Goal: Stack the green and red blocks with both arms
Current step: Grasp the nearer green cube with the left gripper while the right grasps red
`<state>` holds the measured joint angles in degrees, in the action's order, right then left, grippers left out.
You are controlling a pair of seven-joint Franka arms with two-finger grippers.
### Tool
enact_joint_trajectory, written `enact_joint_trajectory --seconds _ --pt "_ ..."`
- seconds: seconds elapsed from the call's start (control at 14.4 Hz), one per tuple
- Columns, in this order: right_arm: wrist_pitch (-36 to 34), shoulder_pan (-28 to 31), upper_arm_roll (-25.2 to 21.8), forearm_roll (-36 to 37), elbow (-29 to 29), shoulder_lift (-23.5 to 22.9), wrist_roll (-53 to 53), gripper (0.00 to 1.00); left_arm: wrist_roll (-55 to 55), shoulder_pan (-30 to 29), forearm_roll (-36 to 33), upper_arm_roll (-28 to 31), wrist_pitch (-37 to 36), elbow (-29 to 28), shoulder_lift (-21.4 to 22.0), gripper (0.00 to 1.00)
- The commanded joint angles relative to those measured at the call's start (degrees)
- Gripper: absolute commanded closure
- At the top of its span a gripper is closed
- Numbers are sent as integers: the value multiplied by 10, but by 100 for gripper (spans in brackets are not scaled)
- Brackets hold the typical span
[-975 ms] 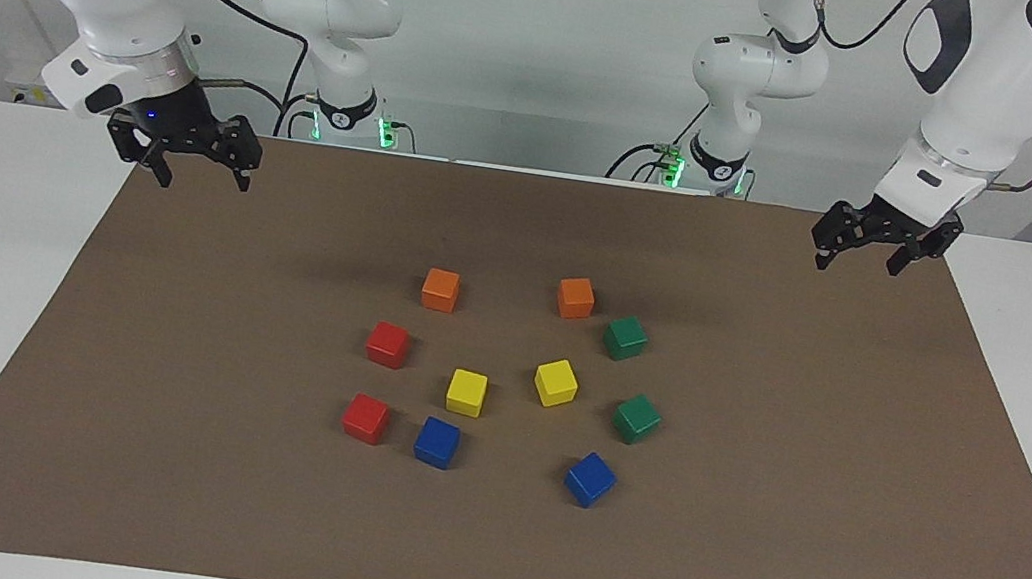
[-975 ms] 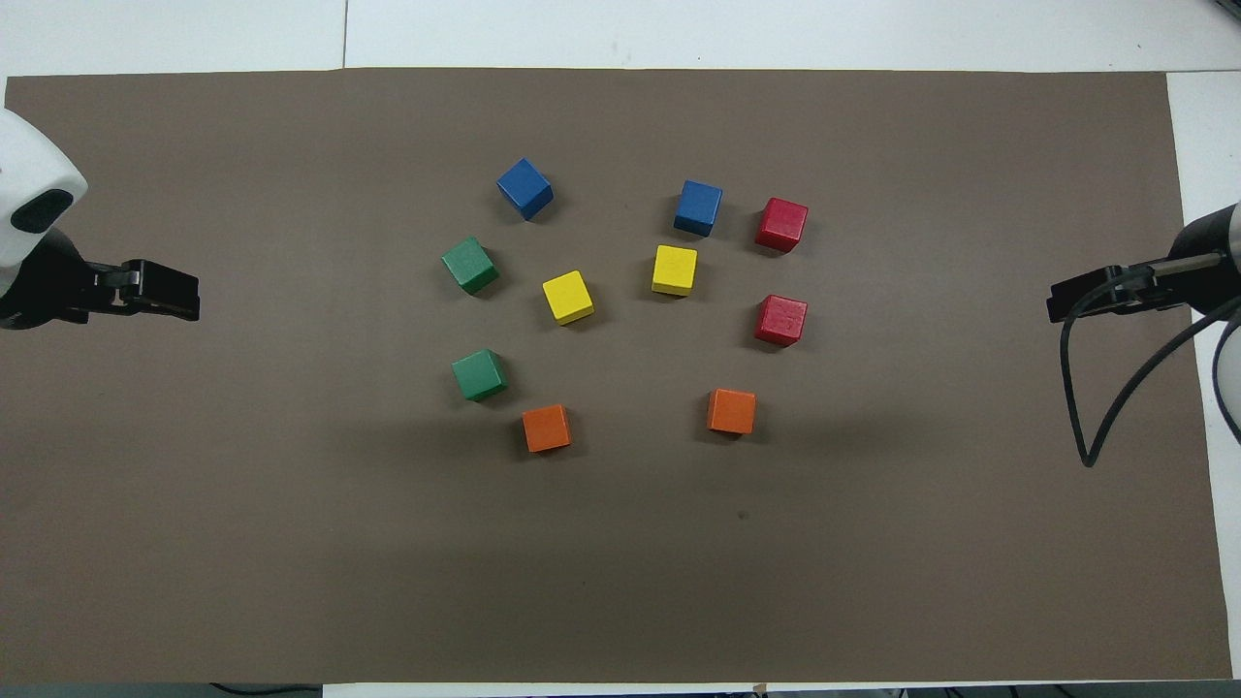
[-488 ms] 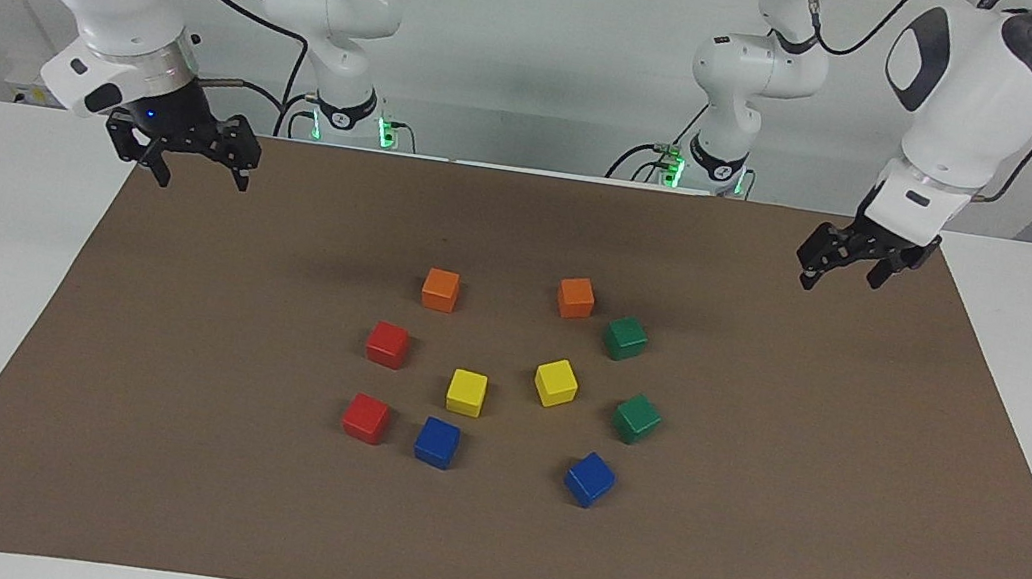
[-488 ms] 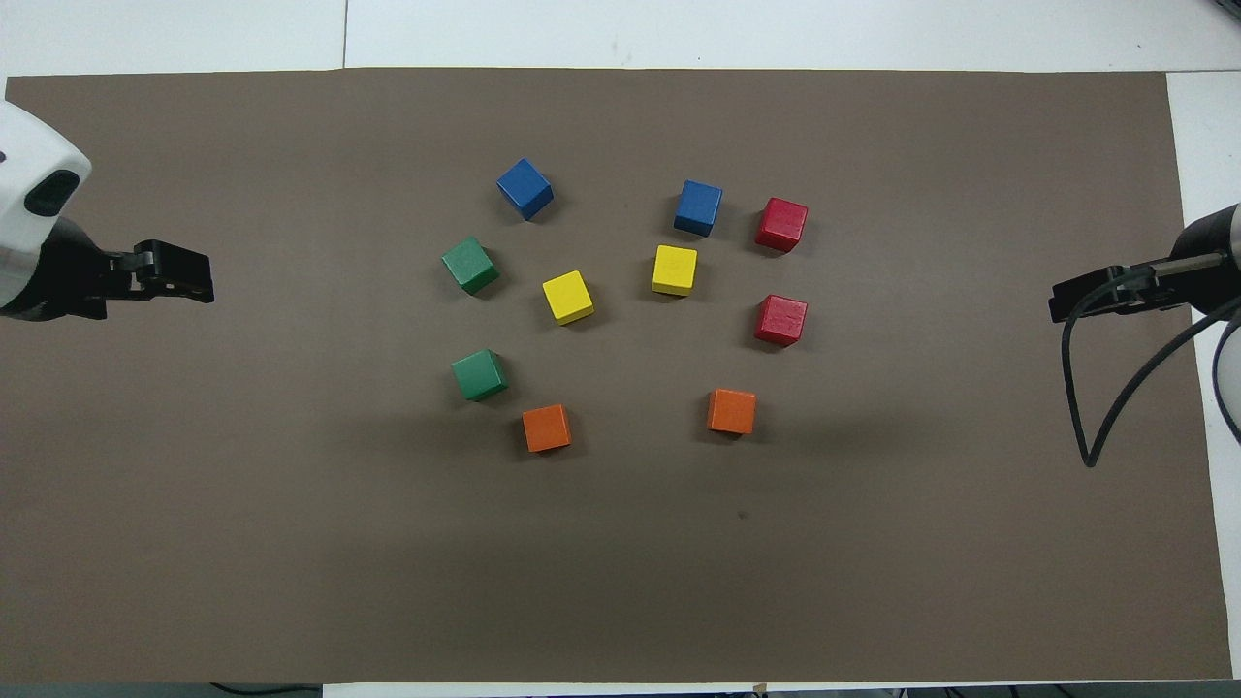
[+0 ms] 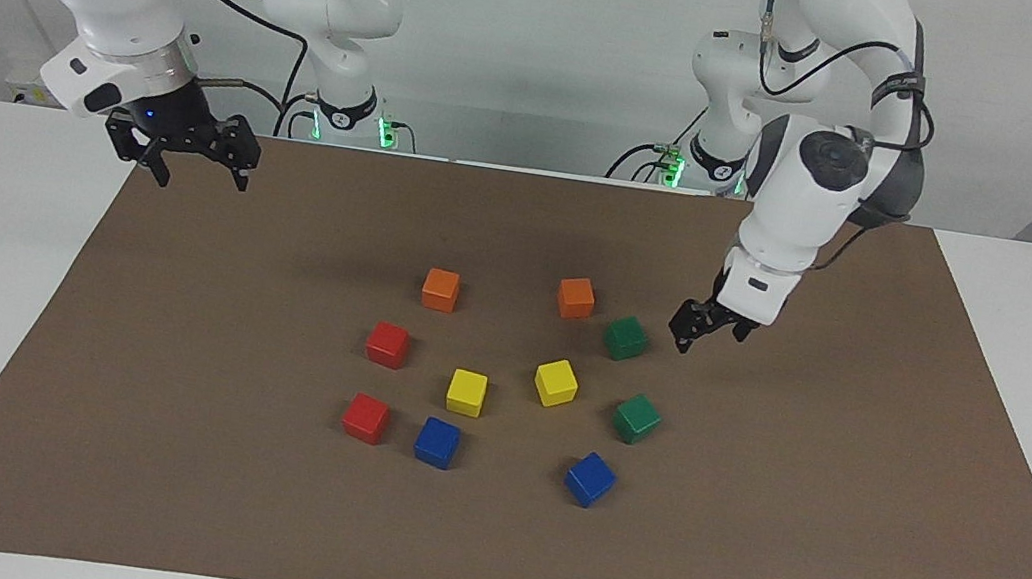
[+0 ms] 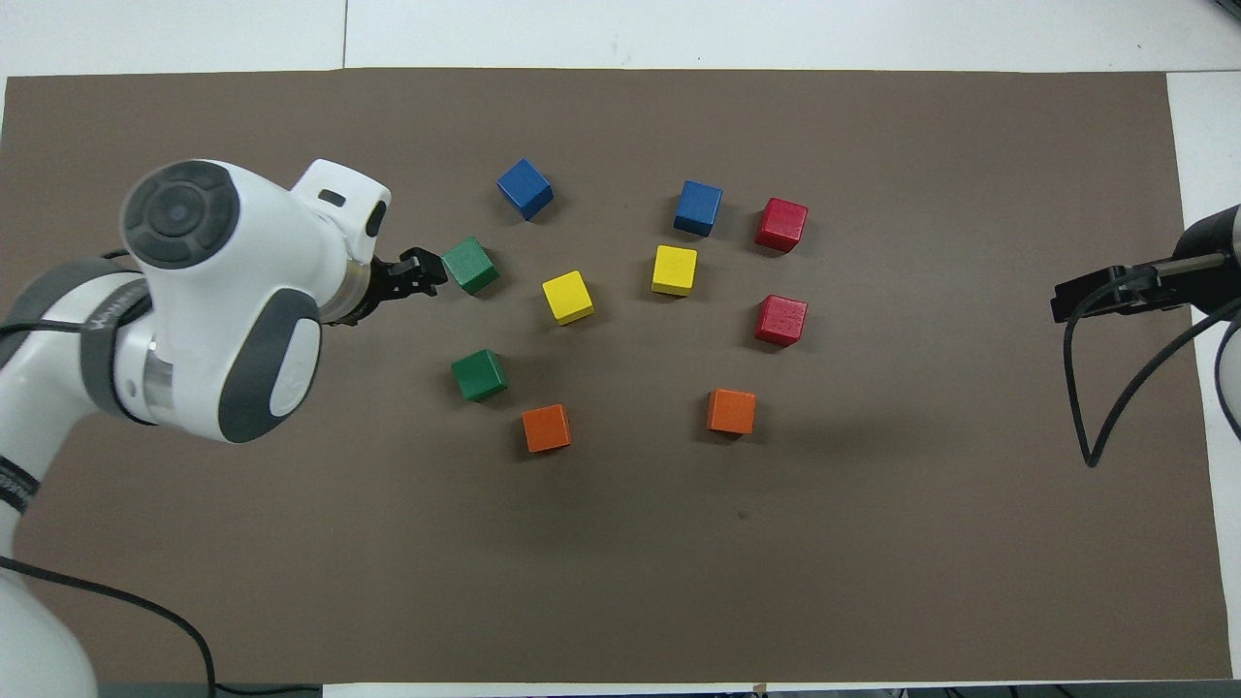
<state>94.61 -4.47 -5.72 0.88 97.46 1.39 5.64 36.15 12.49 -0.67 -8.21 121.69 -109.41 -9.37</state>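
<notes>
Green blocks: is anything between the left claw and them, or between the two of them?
Nothing visible blocks either path. The left claw hangs open just beside the nearer green block, bare mat between. The farther green block also has only mat between it and the first.

In the overhead view you see the right tool (image 6: 1105, 294) only partly, because the picture edge cuts off its arm. The left tool (image 6: 419, 274) sticks out past its own white wrist there, and its fingers stand open.
</notes>
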Motion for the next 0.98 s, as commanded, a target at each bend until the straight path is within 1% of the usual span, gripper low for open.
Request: enact_joint_trajectory --seconds 0.0,0.14,0.21,0.28,0.42,0.56,0.7,0.91 --pt "2 2 7 9 18 16 -4 0 18 22 2 8 35 -29 -8 0" --pt "24 -8 9 6 36 20 -74 0 38 33 2 8 73 -67 -5 0" --pt "31 -29 11 6 53 27 -112 0 61 42 2 8 97 -80 -7 0" --pt "42 -47 11 6 56 27 -161 0 75 50 2 8 113 -92 -9 0" --pt "67 -82 11 2 75 19 -252 0 80 63 1 8 117 -107 -19 0" --pt "109 -105 12 -1 98 1 -324 0 93 71 1 8 138 -116 -29 0" --pt "143 -122 12 -4 105 -26 -378 0 95 72 1 8 148 -131 -33 0" --pt "182 -140 12 -4 117 -47 -408 0 103 75 1 8 165 -143 -35 0"
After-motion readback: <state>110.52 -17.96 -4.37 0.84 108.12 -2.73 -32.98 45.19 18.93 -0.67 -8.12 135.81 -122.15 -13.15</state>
